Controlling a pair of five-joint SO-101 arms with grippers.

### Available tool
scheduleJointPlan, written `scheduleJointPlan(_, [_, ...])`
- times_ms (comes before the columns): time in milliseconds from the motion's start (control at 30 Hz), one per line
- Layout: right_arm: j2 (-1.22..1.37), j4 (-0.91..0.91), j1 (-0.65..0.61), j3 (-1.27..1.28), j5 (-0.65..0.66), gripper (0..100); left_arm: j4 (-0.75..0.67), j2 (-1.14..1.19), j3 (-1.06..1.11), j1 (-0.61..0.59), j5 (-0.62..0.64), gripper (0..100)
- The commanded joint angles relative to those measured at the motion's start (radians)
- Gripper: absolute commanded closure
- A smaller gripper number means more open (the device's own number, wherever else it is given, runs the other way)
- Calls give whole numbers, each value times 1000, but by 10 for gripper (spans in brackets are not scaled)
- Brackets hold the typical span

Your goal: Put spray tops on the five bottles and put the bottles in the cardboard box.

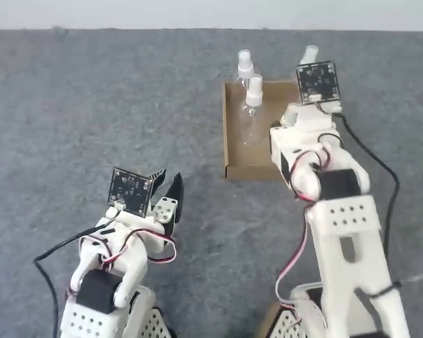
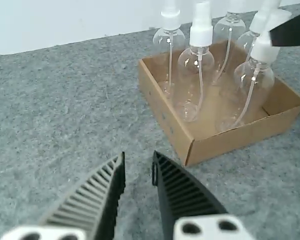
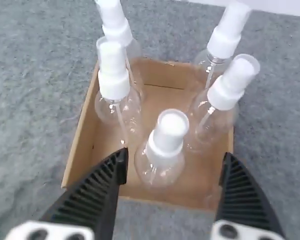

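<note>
The cardboard box point(image 1: 228, 141) lies at the back right of the table and holds several clear bottles with white spray tops. My right gripper point(image 3: 174, 157) hangs open over the box's near side. Its fingers stand on either side of the nearest bottle point(image 3: 161, 150) without touching it. Other bottles point(image 3: 115, 95) point(image 3: 221, 102) stand behind it. In the left wrist view, the box point(image 2: 230, 137) and a capped bottle point(image 2: 196, 75) lie ahead, with a black finger of the right gripper point(image 2: 292, 30) above them. My left gripper point(image 1: 169, 177) sits low at the front left, open by a narrow gap, holding nothing.
Grey carpet-like cloth point(image 1: 92, 105) covers the table. The right arm's white body point(image 1: 324, 183) stretches from the front edge to the box. A pale wall runs along the far edge of the table.
</note>
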Motion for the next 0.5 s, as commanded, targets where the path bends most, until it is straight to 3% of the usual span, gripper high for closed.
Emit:
scheduleJointPlan(0, [-140,99,4,-68,20,766,-28,-12,-4,-2,3,923])
scheduleJointPlan(300, [-271,323,10,-2,21,768,-28,-12,-7,-5,3,923])
scheduleJointPlan(467, [-414,343,48,210,23,768,-83,-14,-12,-115,5,923])
